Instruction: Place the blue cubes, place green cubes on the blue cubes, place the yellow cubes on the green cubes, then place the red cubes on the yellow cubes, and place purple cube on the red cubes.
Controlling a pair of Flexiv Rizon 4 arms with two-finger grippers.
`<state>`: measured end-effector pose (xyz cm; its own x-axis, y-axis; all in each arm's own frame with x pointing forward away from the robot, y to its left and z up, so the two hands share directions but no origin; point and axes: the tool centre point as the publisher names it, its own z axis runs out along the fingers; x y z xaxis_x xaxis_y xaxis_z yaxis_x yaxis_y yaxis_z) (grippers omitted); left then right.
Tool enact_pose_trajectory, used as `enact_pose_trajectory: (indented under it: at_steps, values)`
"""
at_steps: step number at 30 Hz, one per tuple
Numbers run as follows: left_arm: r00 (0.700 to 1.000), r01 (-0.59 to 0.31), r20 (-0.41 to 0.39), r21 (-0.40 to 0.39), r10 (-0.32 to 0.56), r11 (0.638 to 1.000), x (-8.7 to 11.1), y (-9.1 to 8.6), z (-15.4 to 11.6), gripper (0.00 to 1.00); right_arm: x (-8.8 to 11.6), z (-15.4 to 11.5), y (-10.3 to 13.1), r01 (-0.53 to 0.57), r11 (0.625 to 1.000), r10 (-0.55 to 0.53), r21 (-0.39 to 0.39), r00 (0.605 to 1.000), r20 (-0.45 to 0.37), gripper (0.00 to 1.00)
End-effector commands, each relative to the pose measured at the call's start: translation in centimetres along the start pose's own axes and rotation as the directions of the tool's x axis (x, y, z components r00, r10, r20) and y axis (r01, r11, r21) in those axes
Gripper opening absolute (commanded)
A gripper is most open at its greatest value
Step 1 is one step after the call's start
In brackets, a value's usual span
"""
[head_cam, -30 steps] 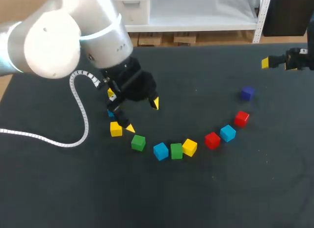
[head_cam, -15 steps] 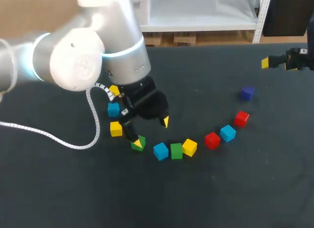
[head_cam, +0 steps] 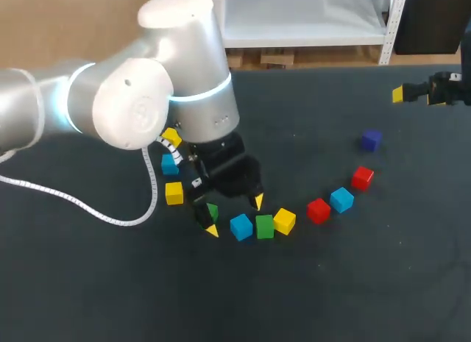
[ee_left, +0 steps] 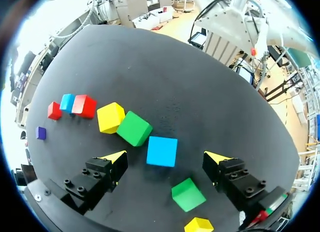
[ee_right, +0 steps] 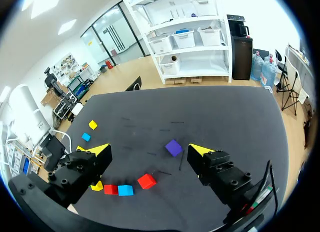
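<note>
1. The left gripper (ee_left: 166, 157) is spread wide. A blue cube (ee_left: 162, 151) lies on the table (ee_left: 165, 82) in the gap between its 2 yellow tips, and neither finger touches it.
2. A green cube (ee_left: 134, 128) sits just beside that blue cube, ahead of the fingers, with a yellow cube (ee_left: 110, 117) next in the row.
3. A second green cube (ee_left: 187, 194) lies under the gripper, behind the tips.
4. The right gripper (ee_right: 150, 151) hangs at the table's far right edge, its fingers apart and holding nothing. The purple cube (ee_right: 173, 147) lies untouched beyond its tips.
5. In the head view the left arm covers most of the second green cube.
6. A second yellow cube (ee_left: 198, 225) is cut off at the left wrist view's edge.
7. How high the left tips stand above the table cannot be told.
</note>
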<state>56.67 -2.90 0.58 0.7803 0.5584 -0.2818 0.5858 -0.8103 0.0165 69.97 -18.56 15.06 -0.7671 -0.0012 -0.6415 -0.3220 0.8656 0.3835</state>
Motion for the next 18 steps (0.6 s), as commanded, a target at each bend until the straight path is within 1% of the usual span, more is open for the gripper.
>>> enact_pose_trajectory:
  at_steps: [1, 2, 3, 4, 5, 6, 8, 9, 10, 12, 13, 15, 16, 18]
  values:
    - [1.000, -0.003, 0.003, 0.009, 0.003, 1.000, 0.0, 0.2, 0.5, 0.96, 0.0, 0.0, 0.0, 0.000, 1.000, 0.000, 0.002, 1.000, 0.001, 1.00]
    - [1.000, -0.004, 0.005, 0.010, 0.004, 1.000, 0.0, 0.2, 0.5, 0.88, 0.0, 0.0, 0.0, 0.000, 1.000, 0.000, 0.002, 1.000, 0.001, 1.00]
    - [1.000, -0.005, 0.006, 0.011, 0.004, 1.000, 0.0, 0.2, 0.5, 0.87, 0.0, 0.0, 0.0, 0.000, 1.000, 0.000, 0.002, 1.000, 0.001, 1.00]
    - [1.000, -0.005, 0.006, 0.013, 0.005, 1.000, 0.0, 0.2, 0.6, 0.88, 0.0, 0.0, 0.0, 0.000, 1.000, 0.000, 0.002, 1.000, 0.001, 1.00]
    - [1.000, -0.004, 0.006, 0.013, 0.004, 1.000, 0.0, 0.2, 0.6, 0.96, 0.0, 0.0, 0.0, 0.000, 1.000, 0.000, 0.002, 1.000, 0.001, 1.00]
    - [1.000, -0.003, 0.006, 0.013, 0.003, 1.000, 0.0, 0.2, 0.6, 1.00, 0.0, 0.0, 0.0, 0.000, 1.000, 0.000, 0.002, 1.000, 0.001, 1.00]
    - [1.000, 0.000, 0.005, 0.012, 0.000, 1.000, 0.1, 0.3, 0.5, 1.00, 0.0, 0.0, 0.3, 0.107, 0.994, -0.108, -0.034, 0.994, -0.029, 1.00]
    - [1.000, 0.002, 0.004, 0.011, -0.002, 1.000, 0.1, 0.3, 0.5, 1.00, 0.0, 0.0, 0.4, 0.137, 0.987, -0.141, -0.082, 0.989, -0.049, 1.00]
    - [1.000, 0.002, 0.002, 0.008, -0.002, 1.000, 0.2, 0.4, 0.5, 1.00, -0.1, 0.0, 0.5, 0.164, 0.979, -0.171, -0.118, 0.984, -0.049, 1.00]
    - [1.000, 0.007, 0.002, 0.003, -0.007, 1.000, 0.3, 0.4, 0.3, 1.00, -0.2, -0.3, 0.6, 0.245, 0.949, -0.261, -0.199, 0.964, -0.058, 1.00]
    - [1.000, 0.008, 0.002, 0.002, -0.008, 1.000, 0.4, 0.4, 0.3, 1.00, -0.3, -0.4, 0.6, 0.267, 0.935, -0.290, -0.235, 0.955, -0.066, 1.00]
    - [1.000, 0.013, 0.001, -0.001, -0.013, 1.000, 0.5, 0.4, 0.2, 1.00, -0.3, -0.6, 0.5, 0.327, 0.892, -0.368, -0.313, 0.927, -0.078, 1.00]
    - [1.000, 0.015, 0.002, -0.002, -0.015, 1.000, 0.5, 0.4, 0.2, 1.00, -0.2, -0.7, 0.4, 0.351, 0.865, -0.406, -0.358, 0.910, -0.088, 1.00]
    - [1.000, 0.017, 0.001, -0.003, -0.017, 1.000, 0.6, 0.5, 0.2, 1.00, 0.2, -1.1, 0.4, 0.423, 0.788, -0.510, -0.447, 0.856, -0.090, 1.00]
